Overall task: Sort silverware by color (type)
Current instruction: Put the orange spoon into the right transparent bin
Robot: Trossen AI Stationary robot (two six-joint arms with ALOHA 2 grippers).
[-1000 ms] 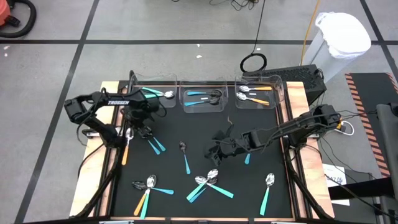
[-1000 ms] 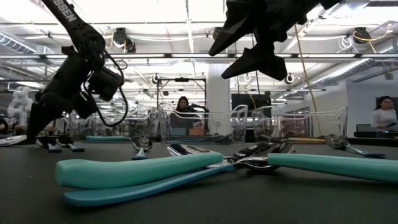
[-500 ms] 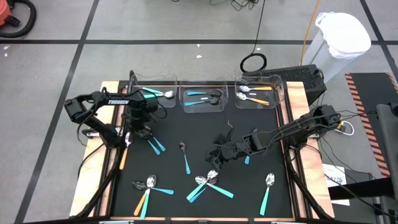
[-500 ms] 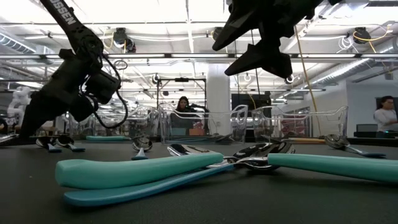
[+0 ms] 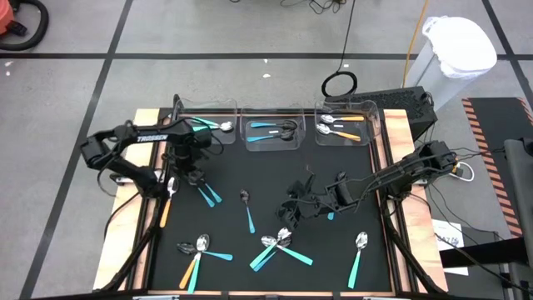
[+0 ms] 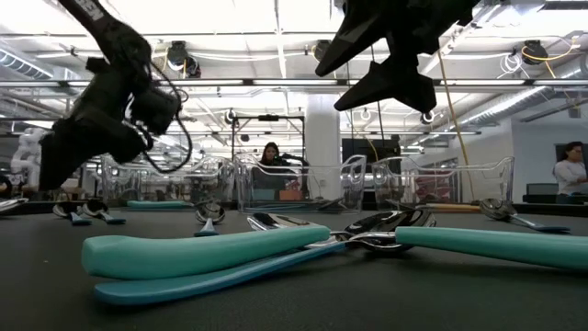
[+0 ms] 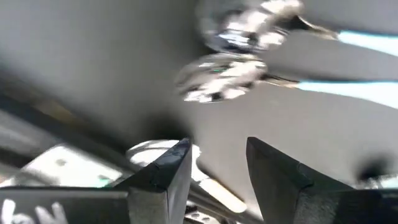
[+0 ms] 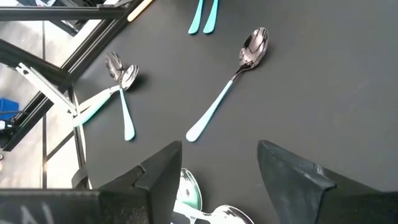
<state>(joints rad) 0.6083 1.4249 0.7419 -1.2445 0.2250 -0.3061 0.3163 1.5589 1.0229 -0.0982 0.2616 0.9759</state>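
Silverware with teal, light blue and orange handles lies scattered on the black mat (image 5: 333,179). My left gripper (image 5: 193,172) hangs open near the mat's left edge, above an orange-handled spoon (image 7: 155,151) and beside two light-blue-handled spoons (image 5: 208,194); nothing is between its fingers (image 7: 168,174). My right gripper (image 5: 291,208) hovers open over the mat's middle, above a cluster of teal and blue spoons (image 5: 279,244). In its wrist view a blue-handled spoon (image 8: 227,87) lies ahead of the open fingers (image 8: 168,171).
Three clear bins stand along the far edge: the left one (image 5: 204,125) holds teal pieces, the middle one (image 5: 271,131) light blue ones, the right one (image 5: 341,129) orange ones. More utensils lie near left (image 5: 197,250) and near right (image 5: 356,254). A wooden frame (image 5: 391,167) borders the mat.
My left gripper has risen a little off the mat and its wrist has turned, staying open and empty. The orange-handled spoon at the mat's left edge has shifted slightly; the other silverware has not moved.
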